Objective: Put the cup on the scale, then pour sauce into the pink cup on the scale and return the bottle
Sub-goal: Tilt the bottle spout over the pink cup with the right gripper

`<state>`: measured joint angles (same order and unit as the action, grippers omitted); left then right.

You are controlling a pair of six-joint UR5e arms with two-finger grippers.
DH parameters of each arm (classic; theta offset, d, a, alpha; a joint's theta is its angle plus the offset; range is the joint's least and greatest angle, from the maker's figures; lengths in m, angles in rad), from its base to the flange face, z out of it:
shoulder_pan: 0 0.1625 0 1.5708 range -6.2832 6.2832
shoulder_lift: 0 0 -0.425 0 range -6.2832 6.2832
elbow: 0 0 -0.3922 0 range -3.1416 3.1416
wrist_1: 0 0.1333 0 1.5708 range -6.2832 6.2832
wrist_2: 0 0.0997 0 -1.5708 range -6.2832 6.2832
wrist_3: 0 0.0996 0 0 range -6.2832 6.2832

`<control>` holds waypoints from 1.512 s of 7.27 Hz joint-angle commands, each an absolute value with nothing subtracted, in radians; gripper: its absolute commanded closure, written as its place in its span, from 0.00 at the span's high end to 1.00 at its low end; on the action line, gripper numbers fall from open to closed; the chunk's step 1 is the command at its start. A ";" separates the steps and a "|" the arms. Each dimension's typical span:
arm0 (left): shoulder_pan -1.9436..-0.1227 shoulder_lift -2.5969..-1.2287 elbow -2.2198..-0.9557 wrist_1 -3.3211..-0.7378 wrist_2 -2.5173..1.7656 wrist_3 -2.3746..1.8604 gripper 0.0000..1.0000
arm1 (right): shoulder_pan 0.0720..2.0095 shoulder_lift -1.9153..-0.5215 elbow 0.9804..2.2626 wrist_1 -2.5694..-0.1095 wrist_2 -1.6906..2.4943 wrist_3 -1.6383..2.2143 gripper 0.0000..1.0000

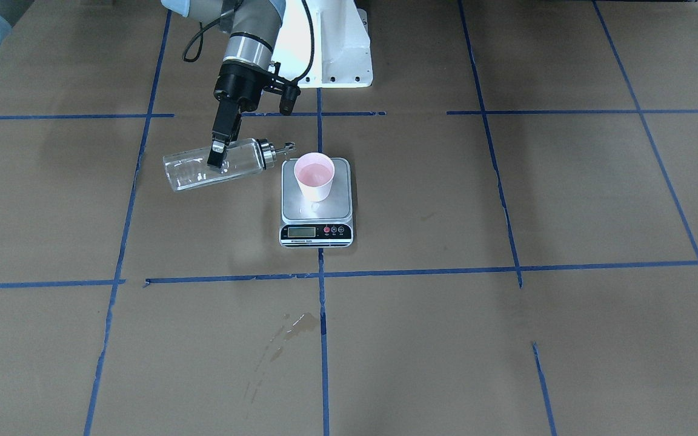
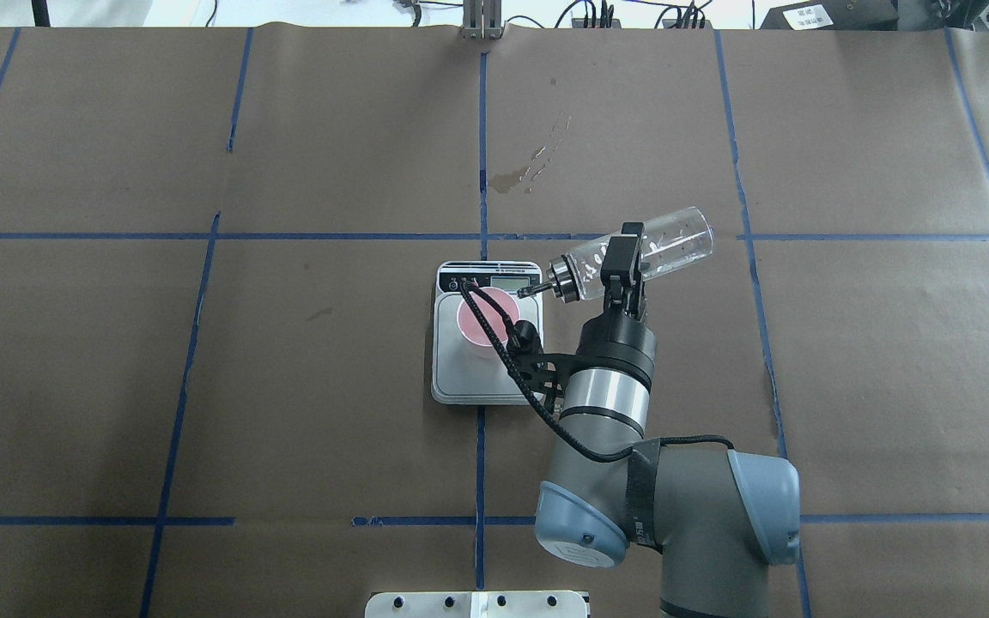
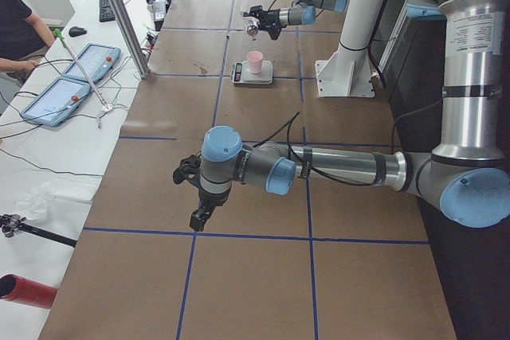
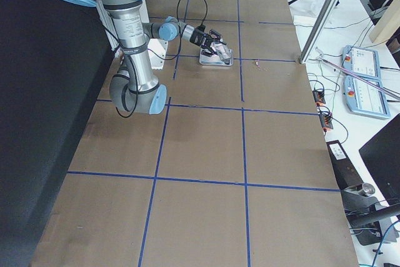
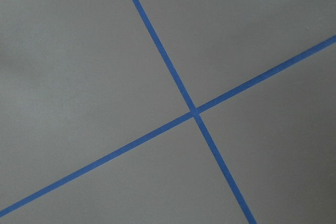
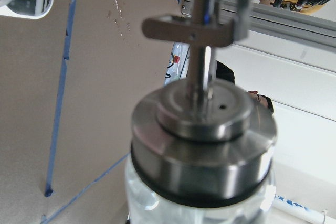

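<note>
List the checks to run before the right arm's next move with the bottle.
1. The cup stands upright on the scale: ok.
2. The right gripper is shut on the bottle, which lies near horizontal: ok.
3. The spout is above the cup's mouth: cannot tell; its tip looks about at the rim's edge.
4. The display reading: cannot tell, too small.
5. The left gripper is far from the scale: ok.
</note>
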<state>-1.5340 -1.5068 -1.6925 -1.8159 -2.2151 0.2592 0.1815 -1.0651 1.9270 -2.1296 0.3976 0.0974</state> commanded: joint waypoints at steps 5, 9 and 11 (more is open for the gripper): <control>-1.534 -1.505 -1.692 -1.819 -2.215 0.259 1.00 | 0.178 -1.054 1.891 -2.169 0.278 -0.127 0.00; -1.534 -1.506 -1.697 -1.818 -2.215 0.259 1.00 | 0.181 -1.028 1.894 -2.154 0.287 -0.117 0.00; -1.534 -1.509 -1.703 -1.815 -2.215 0.259 1.00 | 0.181 -1.040 1.891 -2.151 0.310 0.063 0.00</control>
